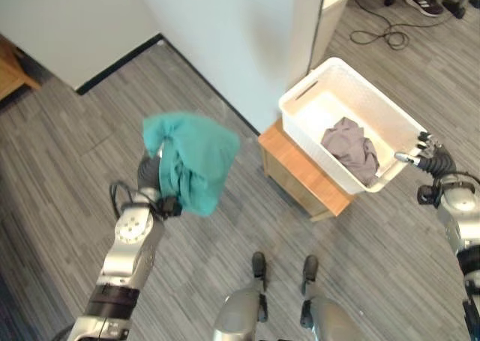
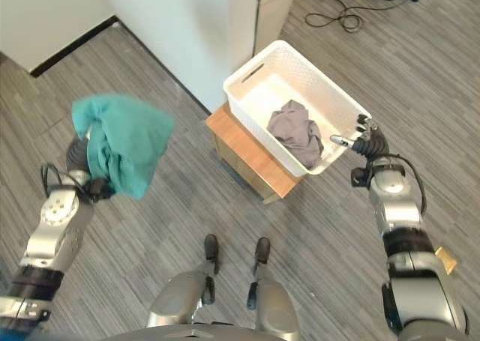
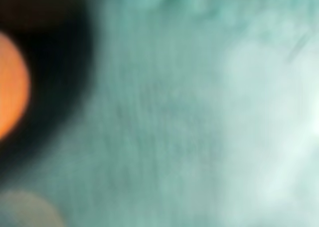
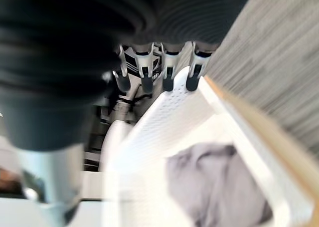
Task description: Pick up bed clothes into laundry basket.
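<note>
A teal cloth [image 1: 191, 161] hangs bunched in the air at the left, over the wood floor. My left hand [image 1: 150, 172] is raised under it and shut on it, and the cloth covers its fingers and its wrist view [image 3: 199, 112]. To the right stands a white laundry basket [image 1: 300, 101] on a low wooden table [image 1: 300, 172], with a grey garment [image 1: 351, 148] lying inside. My right hand [image 1: 431, 155] is open at the basket's near right corner, its fingers [image 4: 167, 70] straight beside the rim.
A white panel [image 1: 225, 41] rises just behind the basket and the table. A person's shoes [image 1: 424, 0] and a floor cable [image 1: 375, 35] are at the back right. Wooden furniture [image 1: 11, 71] sits at the far left. Open floor lies between the cloth and the table.
</note>
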Robot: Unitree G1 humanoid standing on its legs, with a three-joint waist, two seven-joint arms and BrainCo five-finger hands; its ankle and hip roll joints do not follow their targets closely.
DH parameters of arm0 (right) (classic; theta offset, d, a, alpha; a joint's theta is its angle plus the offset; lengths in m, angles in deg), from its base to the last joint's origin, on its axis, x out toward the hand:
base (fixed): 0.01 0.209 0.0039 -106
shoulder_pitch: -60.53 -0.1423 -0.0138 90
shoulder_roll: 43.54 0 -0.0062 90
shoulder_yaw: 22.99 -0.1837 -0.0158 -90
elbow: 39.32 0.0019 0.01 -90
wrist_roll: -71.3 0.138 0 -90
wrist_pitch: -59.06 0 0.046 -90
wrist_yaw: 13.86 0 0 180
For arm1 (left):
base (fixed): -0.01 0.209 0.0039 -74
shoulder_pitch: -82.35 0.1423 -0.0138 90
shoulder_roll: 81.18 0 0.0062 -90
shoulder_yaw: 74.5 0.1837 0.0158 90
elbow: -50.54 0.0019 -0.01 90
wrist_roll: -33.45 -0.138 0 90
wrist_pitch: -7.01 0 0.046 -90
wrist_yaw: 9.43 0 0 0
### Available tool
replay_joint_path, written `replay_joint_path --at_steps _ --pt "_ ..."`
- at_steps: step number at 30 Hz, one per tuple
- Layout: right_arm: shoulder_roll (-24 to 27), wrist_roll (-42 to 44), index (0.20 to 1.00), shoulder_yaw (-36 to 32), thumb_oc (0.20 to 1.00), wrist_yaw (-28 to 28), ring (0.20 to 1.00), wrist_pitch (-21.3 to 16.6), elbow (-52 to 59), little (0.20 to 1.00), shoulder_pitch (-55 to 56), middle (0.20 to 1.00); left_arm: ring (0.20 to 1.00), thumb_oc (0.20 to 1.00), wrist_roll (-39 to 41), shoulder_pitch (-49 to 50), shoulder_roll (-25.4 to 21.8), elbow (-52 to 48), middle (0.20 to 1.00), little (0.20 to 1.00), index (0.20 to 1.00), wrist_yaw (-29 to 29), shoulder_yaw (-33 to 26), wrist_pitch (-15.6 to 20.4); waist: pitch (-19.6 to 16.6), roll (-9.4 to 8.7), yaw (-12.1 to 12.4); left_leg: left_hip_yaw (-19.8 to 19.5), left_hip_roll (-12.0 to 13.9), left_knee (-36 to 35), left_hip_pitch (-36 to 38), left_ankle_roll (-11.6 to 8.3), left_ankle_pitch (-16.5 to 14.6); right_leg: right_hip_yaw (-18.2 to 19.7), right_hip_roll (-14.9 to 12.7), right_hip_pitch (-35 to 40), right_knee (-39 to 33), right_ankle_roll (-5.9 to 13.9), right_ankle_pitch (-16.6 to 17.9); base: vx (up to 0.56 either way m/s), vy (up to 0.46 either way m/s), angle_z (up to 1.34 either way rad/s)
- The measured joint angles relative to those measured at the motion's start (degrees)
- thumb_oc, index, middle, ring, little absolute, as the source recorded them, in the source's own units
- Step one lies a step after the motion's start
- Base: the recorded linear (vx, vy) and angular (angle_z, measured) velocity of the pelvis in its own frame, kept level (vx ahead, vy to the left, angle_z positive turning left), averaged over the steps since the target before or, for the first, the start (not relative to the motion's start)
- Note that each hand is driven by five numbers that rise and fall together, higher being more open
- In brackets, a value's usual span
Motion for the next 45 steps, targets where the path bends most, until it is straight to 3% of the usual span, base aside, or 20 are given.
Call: replay_joint_path --at_steps 3,9,12,14,20,27,39,40,45 --pt "-6.5 0.4 1.0 -1.5 1.0 -2.3 1.0 0.0 8.3 1.0 10.9 1.0 0.2 0.2 -4.0 -9.4 -0.1 0.0 0.2 0.2 0.2 -1.0 5.5 -0.1 -2.3 0.35 -4.2 0.5 0.1 -0.1 1.4 -0.28 -0.6 0.7 0.0 1.1 0.0 0.29 -0.2 0.08 -0.047 -0.2" --pt "-8.7 0.4 1.0 -0.3 1.0 -5.0 1.0 0.0 13.2 1.0 17.7 1.0 0.2 0.2 -6.2 -21.6 2.9 7.1 0.2 0.2 0.2 -4.7 21.2 -0.8 -7.0 1.27 -11.7 4.7 0.5 -0.1 3.3 -0.6 -1.5 5.0 0.7 1.2 0.0 0.81 -0.6 0.03 -0.017 -0.37" --pt "-8.9 1.8 1.0 0.7 1.0 -5.9 1.0 -0.4 14.4 1.0 19.3 1.0 0.2 0.2 -6.2 -24.3 5.1 13.6 0.2 0.2 0.2 -4.6 23.5 -1.4 -7.8 1.8 -14.5 6.2 0.7 -0.4 3.9 -0.96 -1.9 6.0 1.0 0.9 -0.1 0.74 -0.5 0.0 0.002 -0.35" --pt "-8.6 4.4 1.0 2.6 1.0 -7.0 1.0 -0.4 15.2 1.0 21.9 1.0 0.2 0.2 -5.9 -28.2 5.3 22.9 0.2 0.2 0.2 -3.9 25.4 -1.4 -8.9 2.14 -17.0 7.9 1.1 -0.4 3.6 -1.43 -2.3 8.0 1.6 -0.5 -0.2 0.52 -0.5 -0.04 0.027 -0.47" --pt "-8.6 6.5 1.0 7.2 1.0 -10.4 1.0 0.4 16.0 1.0 25.9 1.0 0.2 0.2 -6.0 -38.2 -0.1 44.3 0.2 0.2 0.2 -1.7 25.9 -2.9 -9.1 1.62 -22.1 13.0 1.1 -0.2 1.0 -1.36 -2.6 12.4 2.3 -5.4 0.1 0.79 1.6 -0.03 0.035 -0.48" --pt "-8.9 7.9 1.0 9.6 1.0 -11.0 1.0 0.5 15.4 1.0 26.0 1.0 0.2 0.2 -14.0 -50.5 -11.2 59.2 0.2 0.2 0.2 0.5 27.5 -3.2 -7.1 -2.57 -24.4 18.2 1.2 -0.2 -4.5 -1.41 -2.7 17.3 3.2 -13.0 0.1 1.34 4.7 -0.02 0.024 -0.38" --pt "-10.1 11.0 1.0 9.8 1.0 -10.3 1.0 -1.9 15.6 1.0 27.8 1.0 0.2 0.2 -23.9 -50.0 -8.9 65.7 0.2 0.2 0.2 3.0 28.5 -3.5 0.9 -5.51 -23.4 18.8 1.2 -0.1 -9.3 -1.77 -2.8 17.3 3.4 -18.1 0.1 1.11 5.7 0.0 0.023 -0.04" --pt "-10.0 11.4 1.0 9.9 1.0 -10.2 1.0 -2.4 15.8 1.0 27.8 1.0 1.0 1.0 -24.2 -50.0 -8.5 66.0 1.0 1.0 1.0 3.1 28.5 -3.7 2.0 -6.07 -23.4 18.8 1.3 -0.1 -9.4 -1.77 -2.8 17.2 3.5 -18.2 0.1 1.03 5.8 -0.03 -0.038 0.01" --pt "-10.0 11.8 1.0 11.9 1.0 -10.3 1.0 -3.0 16.1 1.0 27.7 1.0 1.0 1.0 -24.2 -50.3 -7.8 66.0 1.0 1.0 1.0 3.4 28.3 -3.9 2.3 -6.44 -22.9 18.6 1.6 -0.1 -9.8 -1.78 -2.8 16.7 3.6 -18.5 0.1 1.02 5.8 -0.01 -0.013 0.01"
